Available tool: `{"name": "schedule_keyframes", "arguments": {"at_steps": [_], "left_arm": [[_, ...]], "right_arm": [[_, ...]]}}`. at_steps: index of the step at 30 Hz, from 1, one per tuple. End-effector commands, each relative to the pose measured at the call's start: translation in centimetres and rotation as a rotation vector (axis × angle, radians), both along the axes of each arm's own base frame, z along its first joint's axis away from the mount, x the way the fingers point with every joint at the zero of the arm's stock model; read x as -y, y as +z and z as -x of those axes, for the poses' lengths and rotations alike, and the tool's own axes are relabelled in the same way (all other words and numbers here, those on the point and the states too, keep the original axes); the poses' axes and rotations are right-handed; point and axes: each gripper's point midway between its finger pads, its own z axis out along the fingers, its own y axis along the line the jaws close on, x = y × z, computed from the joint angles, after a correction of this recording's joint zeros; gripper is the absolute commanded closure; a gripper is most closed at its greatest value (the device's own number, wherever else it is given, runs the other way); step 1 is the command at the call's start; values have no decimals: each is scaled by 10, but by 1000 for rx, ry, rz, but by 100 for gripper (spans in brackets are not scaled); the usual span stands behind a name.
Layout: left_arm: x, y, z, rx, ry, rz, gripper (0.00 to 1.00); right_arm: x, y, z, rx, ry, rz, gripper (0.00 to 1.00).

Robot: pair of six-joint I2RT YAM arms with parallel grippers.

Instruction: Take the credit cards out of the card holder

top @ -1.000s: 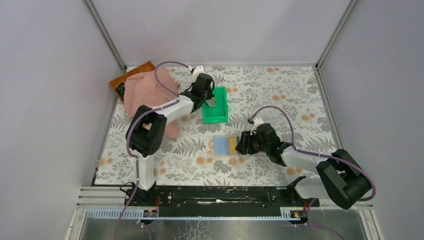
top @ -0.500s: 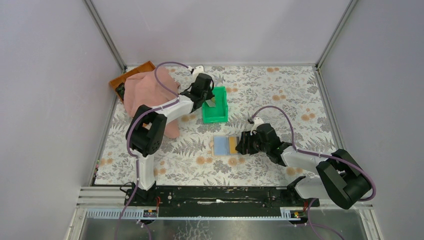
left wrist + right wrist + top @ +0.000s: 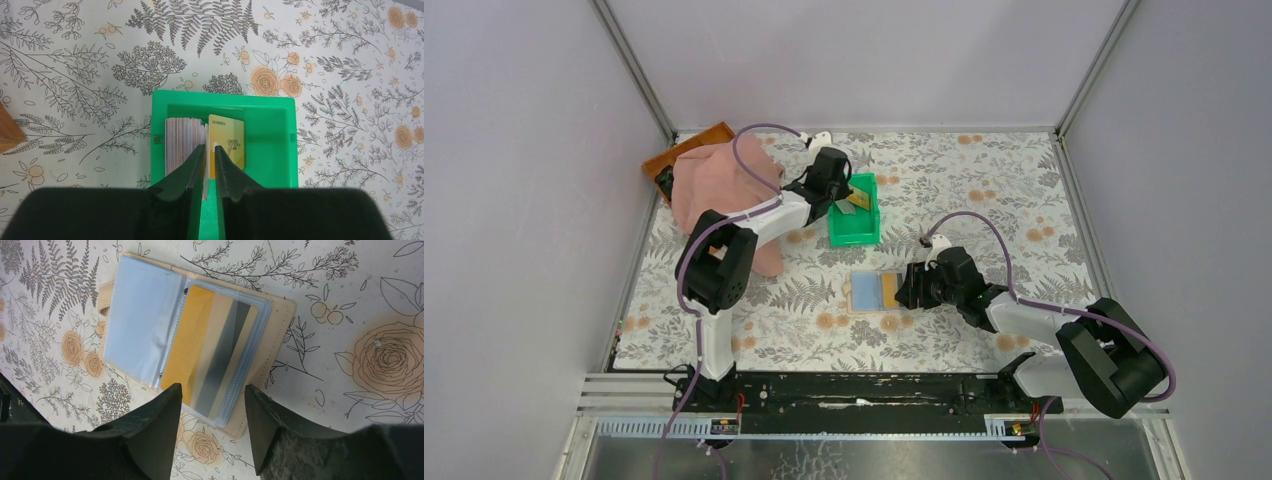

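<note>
Floral tablecloth [image 3: 984, 200] frames card holder [image 3: 140, 315], right claw [image 3: 212, 390] spread at its edge.

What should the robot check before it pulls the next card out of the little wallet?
1. Card holder lies open, pages facing up: ok.
2. Striped card sits in the right-hand sleeve, within reach: ok.
3. Right end effector is open and hovers over the holder's near edge: ok.
4. Left end effector is free of the yellow card: cannot tell. Its fingers are only a narrow gap apart.
5. Grey cards and the yellow card are inside the green bin: ok.
</note>
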Motion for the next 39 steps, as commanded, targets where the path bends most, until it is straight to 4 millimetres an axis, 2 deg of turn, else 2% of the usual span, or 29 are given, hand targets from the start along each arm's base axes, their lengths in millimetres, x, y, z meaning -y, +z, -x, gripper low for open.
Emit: {"name": "schedule_keyframes", "arguments": {"at_steps": [1, 4, 6, 8, 11, 12, 15, 16, 17, 20, 22, 23, 26, 30, 31, 32, 36, 39], "left_arm": [[-12, 24, -2, 69, 19, -6, 80], [-10, 38, 6, 105, -1, -6, 81], [-1, 49, 15, 142, -35, -24, 81], [12, 62, 29, 183, -73, -49, 81], [38, 67, 61, 212, -148, -44, 79], [49, 65, 74, 218, -183, -37, 79], [84, 59, 121, 230, -294, -19, 78], [92, 55, 137, 234, -325, -14, 78], [99, 50, 152, 234, -353, -4, 78], [111, 32, 190, 202, -410, 113, 85], [108, 17, 206, 178, -417, 203, 95], [102, 1, 214, 153, -418, 219, 100], [95, -22, 224, 106, -415, 231, 100], [101, -35, 238, 65, -467, 280, 100], [103, -38, 242, 52, -477, 299, 99], [106, -39, 245, 43, -489, 321, 93], [115, -46, 256, 2, -517, 403, 61], [115, -55, 258, -19, -513, 418, 58]], "right_arm": [[-4, 7, -9, 27, 10, -1, 43], [-3, 7, -9, 29, 8, 0, 43], [-3, 8, -9, 37, 3, -3, 43], [-1, 11, -10, 51, -8, -9, 43], [1, 17, -13, 82, -29, -17, 44], [3, 18, -13, 90, -38, -15, 48], [11, 20, -17, 109, -85, -1, 88], [13, 19, -18, 115, -100, 6, 97], [15, 19, -19, 117, -111, 13, 100], [14, 17, -20, 111, -107, 12, 100], [11, 17, -22, 109, -104, 6, 99], [10, 17, -24, 107, -104, 8, 96], [5, 16, -26, 94, -94, 6, 86], [3, 9, -24, 66, -83, 8, 84], [3, 7, -23, 59, -81, 10, 83], [3, 6, -22, 54, -80, 10, 83], [4, 4, -17, 50, -74, 8, 83], [5, 2, -15, 44, -71, 9, 83]]}}
